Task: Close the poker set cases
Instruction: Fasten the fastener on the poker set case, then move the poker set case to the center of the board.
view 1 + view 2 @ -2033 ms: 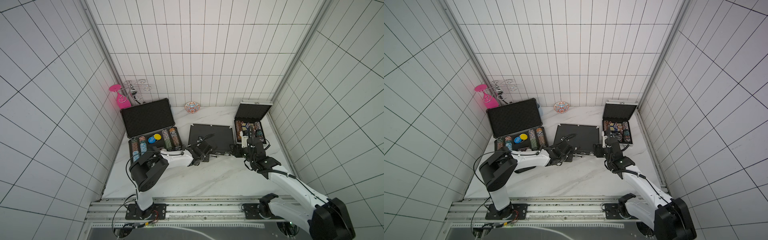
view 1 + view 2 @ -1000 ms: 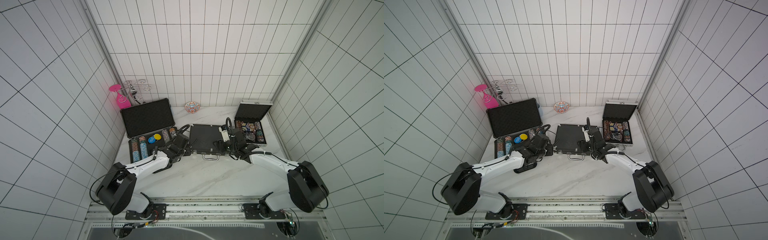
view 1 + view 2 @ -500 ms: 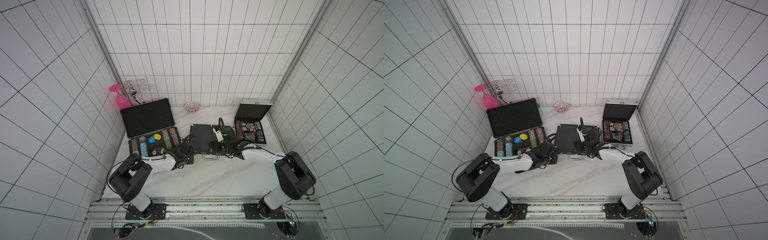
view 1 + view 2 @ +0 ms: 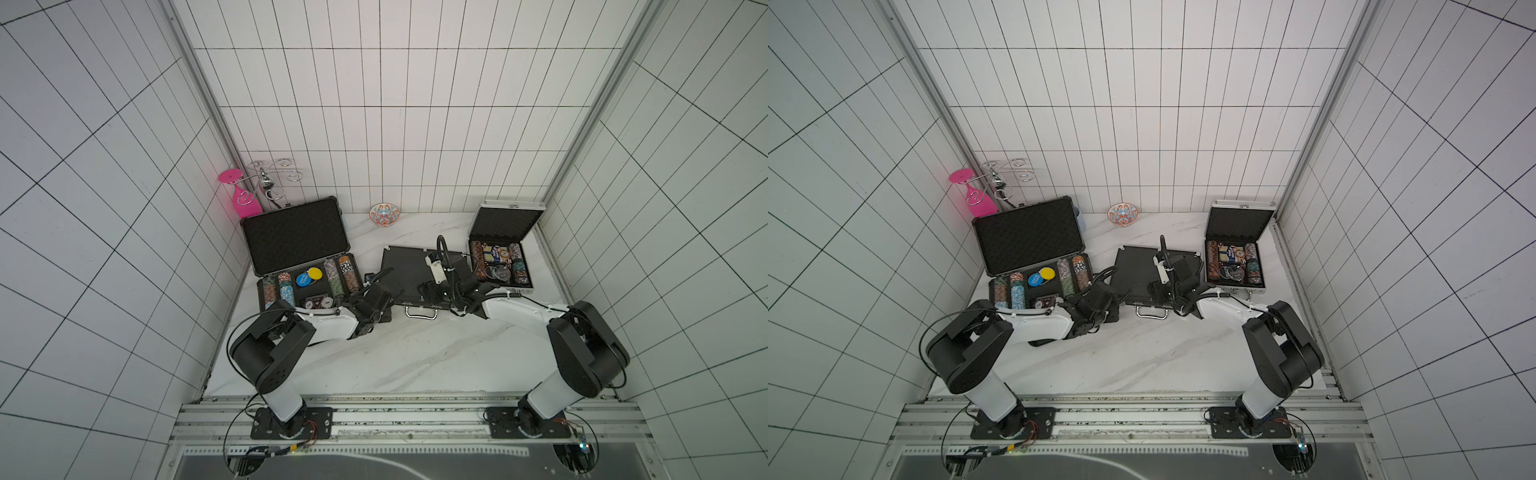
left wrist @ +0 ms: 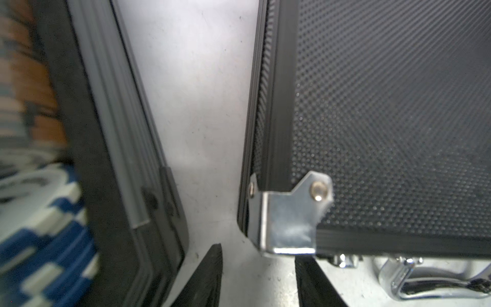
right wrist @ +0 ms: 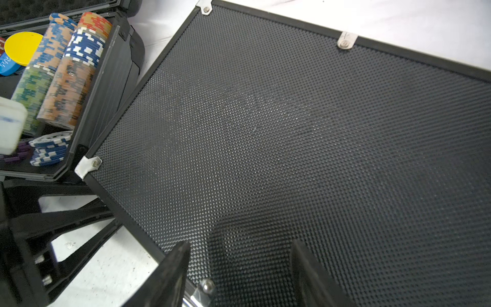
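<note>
Three poker set cases stand in a row on the marble table. The large ribbed black one (image 4: 297, 239) at the left stands open, chips showing. The small silver one (image 4: 505, 222) at the right stands open too. The medium black case (image 4: 405, 272) between them lies shut, handle (image 4: 421, 312) to the front. My left gripper (image 5: 257, 252) is open and empty at that case's front left corner (image 5: 287, 220), beside the large case (image 5: 119, 133). My right gripper (image 6: 239, 247) is open above the shut case's dimpled lid (image 6: 292, 133), near its front edge.
A pink glass (image 4: 243, 199) and a wire rack (image 4: 270, 178) stand in the back left corner. A patterned bowl (image 4: 384, 215) sits against the back wall. Tiled walls close in on both sides, and the arms' rail (image 4: 407, 419) runs along the front.
My left gripper has shifted left to the middle case's front left corner and its jaws have spread wider. My right gripper has slid left along that case's front edge.
</note>
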You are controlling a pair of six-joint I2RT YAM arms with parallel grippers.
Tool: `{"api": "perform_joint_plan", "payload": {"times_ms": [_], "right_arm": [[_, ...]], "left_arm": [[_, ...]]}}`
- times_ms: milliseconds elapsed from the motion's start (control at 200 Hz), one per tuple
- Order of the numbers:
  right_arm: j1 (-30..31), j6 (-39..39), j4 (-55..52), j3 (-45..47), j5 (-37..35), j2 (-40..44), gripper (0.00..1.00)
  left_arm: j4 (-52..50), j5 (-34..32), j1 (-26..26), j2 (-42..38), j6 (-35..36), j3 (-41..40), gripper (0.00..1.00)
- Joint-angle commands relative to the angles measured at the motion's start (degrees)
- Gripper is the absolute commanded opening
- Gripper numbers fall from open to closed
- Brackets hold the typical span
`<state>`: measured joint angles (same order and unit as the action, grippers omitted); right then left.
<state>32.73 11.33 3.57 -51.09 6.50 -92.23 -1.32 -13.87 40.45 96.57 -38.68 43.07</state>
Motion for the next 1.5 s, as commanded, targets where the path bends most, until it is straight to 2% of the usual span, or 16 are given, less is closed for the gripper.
{"api": "perform_joint_plan", "payload": {"times_ms": [0,155,500,665,765,944,1034,1204,1324,1499], "right_arm": [[0.37,-0.61,0.22,-1.19,0.24,-0.75,0.62],[0.39,-0.52,-0.04,-0.98,0.37,0.07,0.61],[-0.22,2.51,-5.66,-1.37,-3.82,7.14,0.62],[-5.00,6.62,-7.28,3.08,-4.83,11.74,0.64],[-8.15,7.86,-7.64,5.74,-5.99,14.19,0.65],[-13.23,8.88,-7.88,8.49,-4.78,16.08,0.70],[-14.85,8.88,-7.07,8.73,-2.81,14.53,0.71],[-15.85,9.40,-5.27,8.56,-0.88,11.21,0.70],[-16.42,9.91,-4.54,9.03,-0.88,9.85,0.70],[-17.33,10.77,-2.17,11.16,0.77,8.11,0.70]], "left_arm": [[2.11,-1.61,-0.99,4.61,-2.47,0.08,0.46],[3.20,1.19,-0.98,5.49,-2.94,0.31,0.46],[-4.46,5.10,-0.64,-8.03,-3.23,0.44,0.48],[-6.41,7.01,-0.63,-10.89,-0.96,3.94,0.48],[-7.75,9.77,-0.10,-8.26,1.66,8.98,0.50],[-13.45,-0.11,0.17,-3.47,5.26,17.27,0.54],[-16.01,-3.26,-1.56,-1.06,7.60,21.06,0.58],[-15.91,0.84,-6.99,4.91,12.11,25.70,0.61],[-15.80,4.14,-7.84,9.21,14.86,28.32,0.61],[-14.50,6.29,-8.28,13.38,15.12,29.69,0.60]]}}
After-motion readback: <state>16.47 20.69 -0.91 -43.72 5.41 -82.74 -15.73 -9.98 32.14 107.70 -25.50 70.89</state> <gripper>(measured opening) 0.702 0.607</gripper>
